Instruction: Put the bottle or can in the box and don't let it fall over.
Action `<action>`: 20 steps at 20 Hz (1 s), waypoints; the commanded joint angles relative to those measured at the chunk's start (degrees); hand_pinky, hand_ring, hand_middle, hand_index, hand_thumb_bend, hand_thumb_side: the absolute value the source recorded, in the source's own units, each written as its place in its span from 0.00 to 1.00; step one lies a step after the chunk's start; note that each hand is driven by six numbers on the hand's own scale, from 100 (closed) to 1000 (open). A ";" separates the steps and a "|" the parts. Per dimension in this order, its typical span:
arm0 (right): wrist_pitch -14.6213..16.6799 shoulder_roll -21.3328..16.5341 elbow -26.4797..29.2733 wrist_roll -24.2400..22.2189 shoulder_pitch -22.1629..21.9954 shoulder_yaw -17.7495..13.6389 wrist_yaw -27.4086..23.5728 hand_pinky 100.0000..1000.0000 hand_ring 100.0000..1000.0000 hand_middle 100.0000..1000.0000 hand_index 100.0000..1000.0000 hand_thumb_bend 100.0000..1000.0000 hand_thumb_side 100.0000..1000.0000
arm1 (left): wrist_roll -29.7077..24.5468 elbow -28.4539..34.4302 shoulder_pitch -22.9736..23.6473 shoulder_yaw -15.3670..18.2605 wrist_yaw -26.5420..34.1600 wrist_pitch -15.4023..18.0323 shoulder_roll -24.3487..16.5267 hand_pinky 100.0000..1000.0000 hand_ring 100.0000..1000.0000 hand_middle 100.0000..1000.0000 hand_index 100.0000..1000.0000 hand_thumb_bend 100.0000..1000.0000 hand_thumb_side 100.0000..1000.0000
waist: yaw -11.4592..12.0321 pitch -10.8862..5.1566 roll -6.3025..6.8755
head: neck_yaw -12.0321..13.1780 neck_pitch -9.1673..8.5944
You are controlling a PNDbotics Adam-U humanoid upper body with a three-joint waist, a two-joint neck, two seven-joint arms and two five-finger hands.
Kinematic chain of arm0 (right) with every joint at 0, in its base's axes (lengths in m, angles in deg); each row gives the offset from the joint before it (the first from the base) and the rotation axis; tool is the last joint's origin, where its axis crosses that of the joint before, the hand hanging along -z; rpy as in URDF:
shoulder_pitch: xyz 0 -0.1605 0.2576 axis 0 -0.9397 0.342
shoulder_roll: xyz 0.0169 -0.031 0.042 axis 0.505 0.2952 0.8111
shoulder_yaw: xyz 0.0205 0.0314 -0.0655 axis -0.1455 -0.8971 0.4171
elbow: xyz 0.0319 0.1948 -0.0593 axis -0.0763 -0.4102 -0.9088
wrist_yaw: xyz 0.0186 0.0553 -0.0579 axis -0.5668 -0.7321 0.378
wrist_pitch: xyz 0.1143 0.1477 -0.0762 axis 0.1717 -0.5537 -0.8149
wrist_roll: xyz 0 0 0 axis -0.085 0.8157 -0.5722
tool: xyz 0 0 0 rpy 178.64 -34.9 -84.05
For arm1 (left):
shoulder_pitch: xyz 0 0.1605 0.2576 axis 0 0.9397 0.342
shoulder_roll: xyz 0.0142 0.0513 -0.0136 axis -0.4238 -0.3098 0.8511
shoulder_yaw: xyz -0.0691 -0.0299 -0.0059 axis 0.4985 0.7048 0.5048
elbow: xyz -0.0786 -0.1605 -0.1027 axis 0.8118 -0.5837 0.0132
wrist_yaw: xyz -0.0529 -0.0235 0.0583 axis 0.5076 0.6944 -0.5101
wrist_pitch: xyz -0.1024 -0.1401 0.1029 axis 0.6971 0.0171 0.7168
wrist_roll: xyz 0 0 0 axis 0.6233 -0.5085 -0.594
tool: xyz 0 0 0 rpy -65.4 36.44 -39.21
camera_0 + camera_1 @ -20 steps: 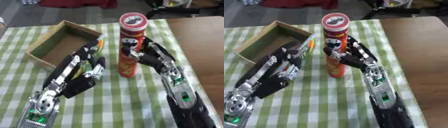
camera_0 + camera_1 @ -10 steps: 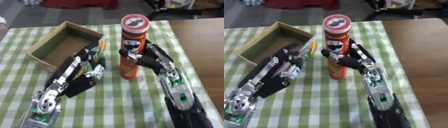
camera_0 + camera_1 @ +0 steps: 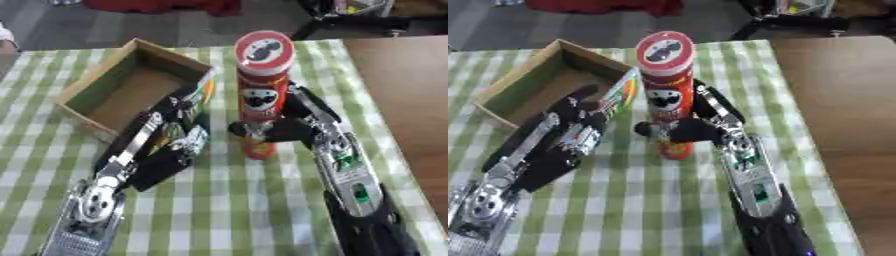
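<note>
Red tube: a tall crisps can (image 3: 261,95) with a red lid bearing a face logo, standing upright on the counter (image 3: 219,210), just right of the box and outside it
Cardboard: an open brown box (image 3: 131,87), set askew at the far left of the green-and-white check cloth that covers the counter
Right robot hand (image 3: 293,125): fingers and thumb curled round the lower half of the can, the thumb crossing its front
Left robot hand (image 3: 179,135): is raised near the box's right corner, to the left of the can and apart from it; I cannot tell whether its fingers are straight or curled
Colourful thing: the box's printed green, orange and white outer side at its near right corner, between the left robot hand and the can
Left eye view: the printed side shows between the left hand's fingers and thumb
Right eye view: more of the box's printed side shows, and more of the bare brown wood (image 3: 842,115) right of the cloth
</note>
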 commanded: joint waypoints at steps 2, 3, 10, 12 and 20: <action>-0.03 0.36 0.72 0.50 0.87 -0.10 -2.41 0.95 0.67 0.78 0.75 0.64 0.00 | 0.20 0.00 -1.10 0.49 1.07 0.23 0.63 0.96 0.95 0.33 1.00 0.00 0.71 | 0.00 -0.69 -0.12 | 0.10 -0.85; -0.12 0.47 0.68 0.59 0.87 -0.12 -2.89 0.94 0.64 0.76 0.73 0.60 0.00 | 0.22 -0.28 -1.10 0.52 1.30 0.15 0.71 0.96 0.95 0.33 1.00 0.00 0.72 | 0.01 -0.69 -0.13 | 0.12 -0.89; -0.56 0.75 0.86 1.35 0.91 -0.14 -6.89 0.92 0.60 0.73 0.68 0.48 0.00 | 0.68 -2.02 -1.55 0.71 3.71 -0.06 1.45 0.97 0.95 0.33 1.00 0.00 0.74 | 0.07 -0.64 -0.25 | 0.19 -0.91; -0.50 0.71 1.12 1.05 0.91 0.02 -7.87 0.92 0.59 0.73 0.66 0.39 0.00 | 0.58 -2.26 -1.56 0.63 4.19 -0.05 1.52 0.97 0.95 0.33 1.00 0.00 0.74 | 0.02 -0.65 -0.25 | 0.18 -0.75; 0.17 1.11 2.59 1.24 1.60 0.52 -9.92 0.98 0.56 0.70 0.62 0.25 0.00 | 0.49 -1.26 -1.75 0.89 6.38 -0.46 1.51 0.97 0.95 0.33 1.00 0.00 0.74 | 0.04 -1.18 -0.35 | 0.03 -0.61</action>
